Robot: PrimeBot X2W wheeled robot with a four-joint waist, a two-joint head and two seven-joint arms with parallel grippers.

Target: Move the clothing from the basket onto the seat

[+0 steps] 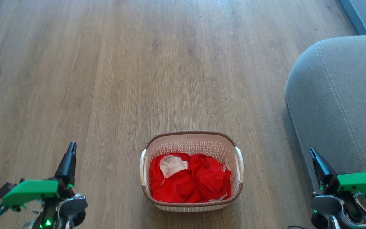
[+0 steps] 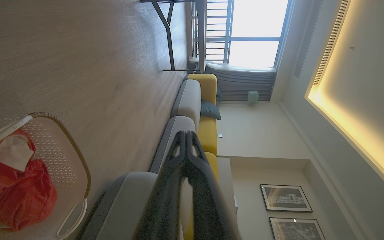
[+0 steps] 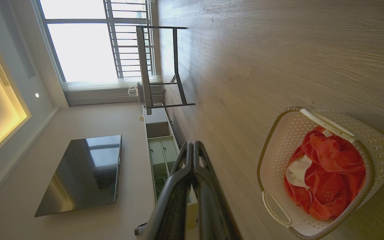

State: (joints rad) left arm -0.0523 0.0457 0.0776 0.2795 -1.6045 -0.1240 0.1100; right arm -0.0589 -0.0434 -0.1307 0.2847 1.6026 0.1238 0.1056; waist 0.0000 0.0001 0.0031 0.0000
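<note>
The left gripper [image 1: 71, 149] sits low at the left with its two dark fingers pressed tip to tip and nothing between them; its own wrist view shows the same pinched-together tips [image 2: 186, 137] against the room beyond. The right gripper [image 1: 312, 153] sits low at the right, likewise closed on nothing (the tips [image 3: 192, 145] meet in a single point in its wrist view), its finger in the air above the near edge of the seat [image 1: 338, 105]. Both grippers are well apart from the basket [image 1: 191, 144], which stands on the wooden floor [image 1: 138, 63] between them, about midway. The clothing [image 1: 186, 183] lies bunched inside the basket, bright red with a white lining patch [image 1: 172, 165] showing at its left half, and fills most of the bottom, below the brown rim. The basket's white handles [image 1: 239, 163] are on its two short sides. The grey seat, with its rounded corner and light double stitching, is off to the basket's right, apart from it with a strip of floor between. From the left wrist the basket [image 2: 67, 156] and clothing [image 2: 22, 196] appear beside the grey cushion [image 2: 125, 200]; from the right wrist the basket [image 3: 277, 146] with the red clothing [image 3: 328, 173] stands alone on the floor
</note>
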